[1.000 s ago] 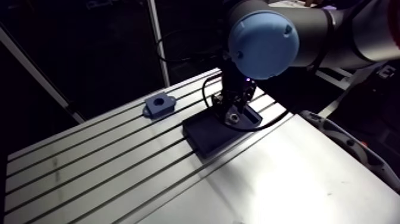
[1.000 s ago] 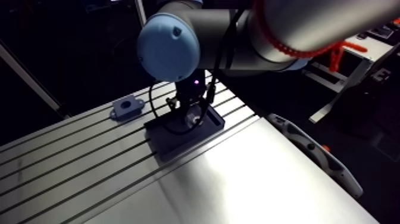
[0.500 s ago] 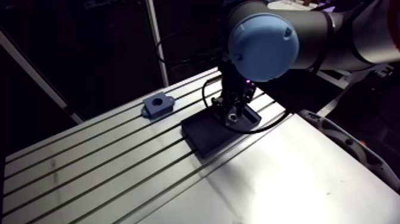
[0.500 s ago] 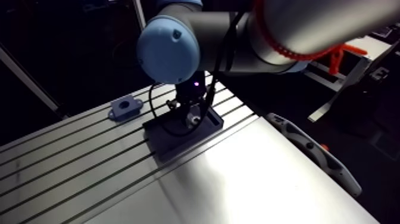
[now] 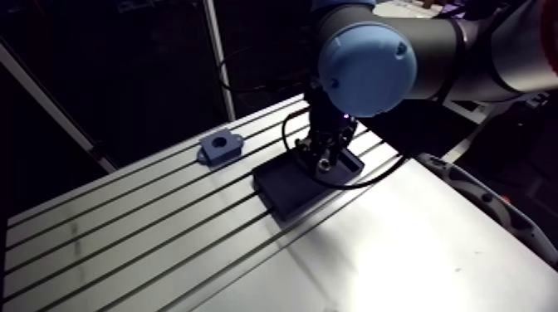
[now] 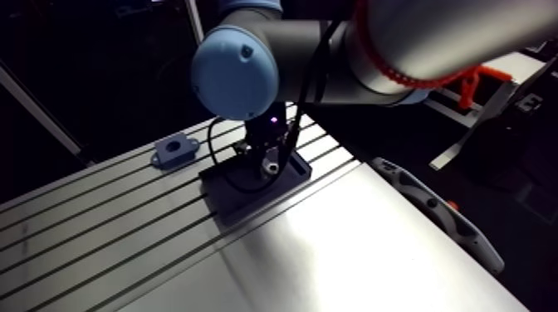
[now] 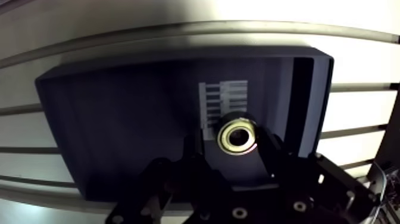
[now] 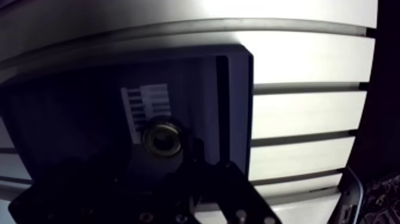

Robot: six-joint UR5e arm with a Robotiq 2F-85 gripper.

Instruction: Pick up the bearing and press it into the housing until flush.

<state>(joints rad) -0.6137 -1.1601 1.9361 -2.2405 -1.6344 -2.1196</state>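
Note:
In the wrist view the bearing, a small silver ring with a dark bore, sits between my two dark fingers, which leave a gap at its side. My gripper is open around it, just over the floor of a dark tray, next to a pale ribbed patch. The arm view shows the gripper low over the tray. The housing, a small blue-grey block with a round hole, lies on the slotted table well to the left of the tray, apart from the gripper.
The slotted aluminium table runs out to the left and front. A smooth metal sheet covers its right part. A dark strip lies along the right edge. The tray has a raised wall on one side.
The gripper has stayed in much the same place over the tray, still with the bearing between its fingers. The housing and tray have not moved.

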